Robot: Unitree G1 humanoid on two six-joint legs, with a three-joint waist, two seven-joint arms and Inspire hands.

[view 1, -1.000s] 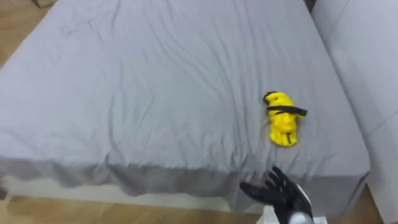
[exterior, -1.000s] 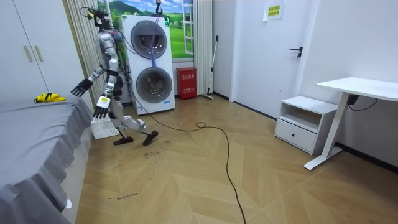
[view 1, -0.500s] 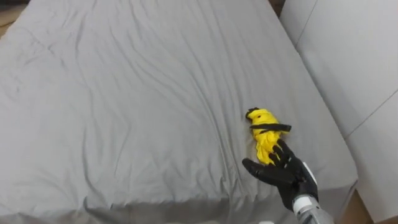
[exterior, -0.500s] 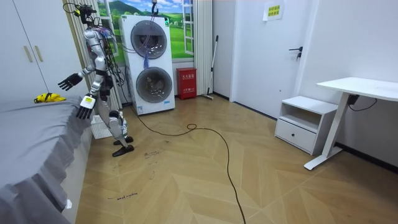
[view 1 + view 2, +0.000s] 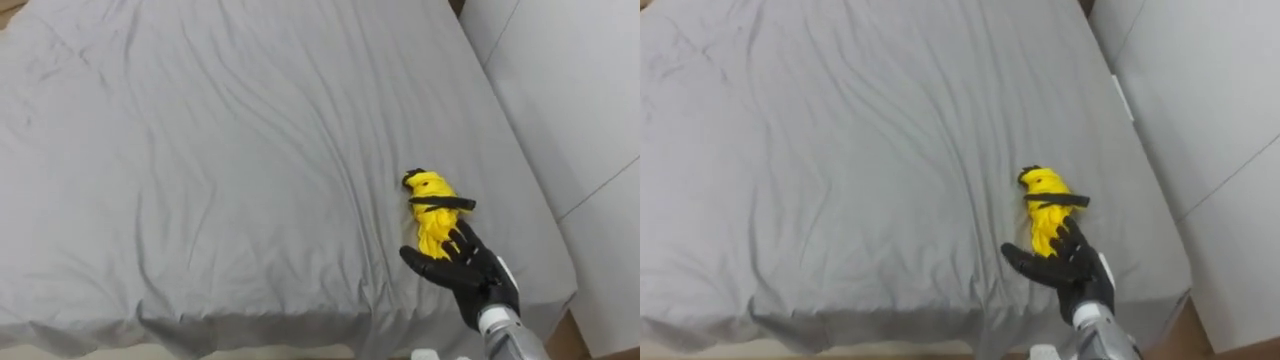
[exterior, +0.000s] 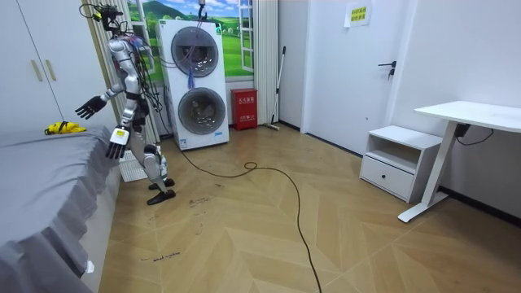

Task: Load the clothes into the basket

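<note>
Grey-sheeted bed (image 5: 220, 150), with the clothes judged about to be grasped.
The right hand (image 5: 468, 272) is held spread and empty at the near end of the yellow clothes (image 5: 432, 205), which lie just past its palm; contact cannot be judged. The spread is probably meant to let them be closed on. The left hand (image 6: 116, 146) is hung beside the bed's edge, its state unreadable. Wood flooring and stacked washing machines (image 6: 198, 81) are seen behind.
</note>
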